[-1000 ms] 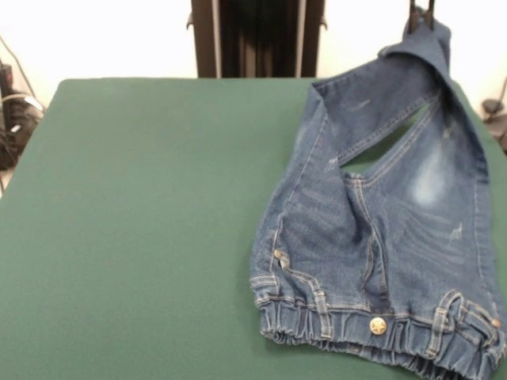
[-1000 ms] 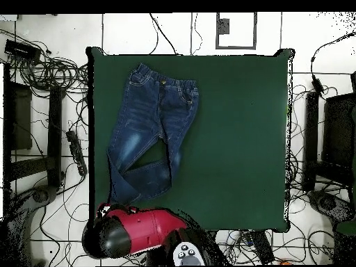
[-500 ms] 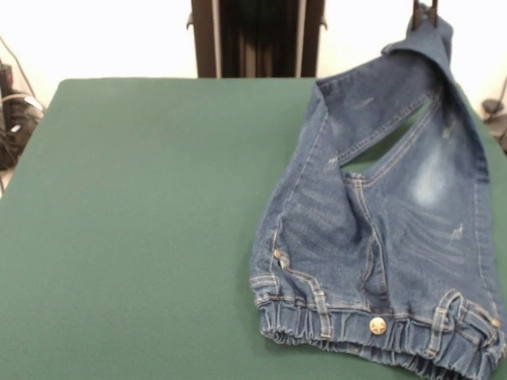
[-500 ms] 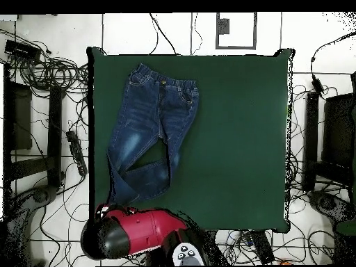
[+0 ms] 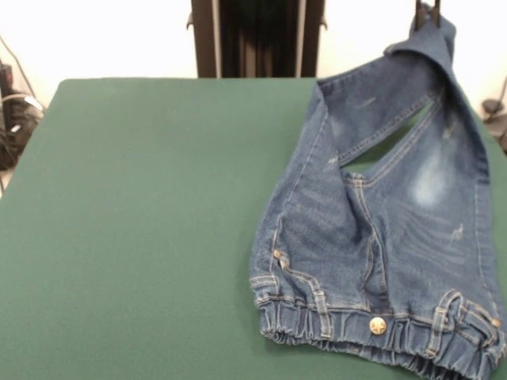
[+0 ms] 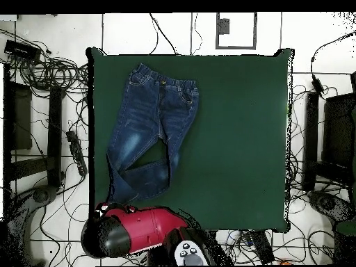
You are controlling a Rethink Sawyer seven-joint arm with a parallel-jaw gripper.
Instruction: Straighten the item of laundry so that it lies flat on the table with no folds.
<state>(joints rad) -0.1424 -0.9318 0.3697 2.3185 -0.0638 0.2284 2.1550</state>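
One broad green tabletop (image 5: 142,222) fills most of the front view, and a single pair of small blue jeans (image 5: 380,237) covers its side below the fingers (image 5: 426,14). Their gathered waistband (image 5: 372,332), with its brass star button (image 5: 378,324), lies flat at the end farthest from the fingers, and the faded thigh patch (image 5: 430,178) sits between the two. One leg end rises off the cloth surface straight up to the fingers, which are closed on the denim hem, so that leg hangs lifted and taut while the other leg crosses beneath it, leaving a small green gap between them. From above, the jeans (image 6: 149,128) lie slanted along one edge of the tabletop (image 6: 236,139), with the red arm (image 6: 135,229) just past the folded leg ends.
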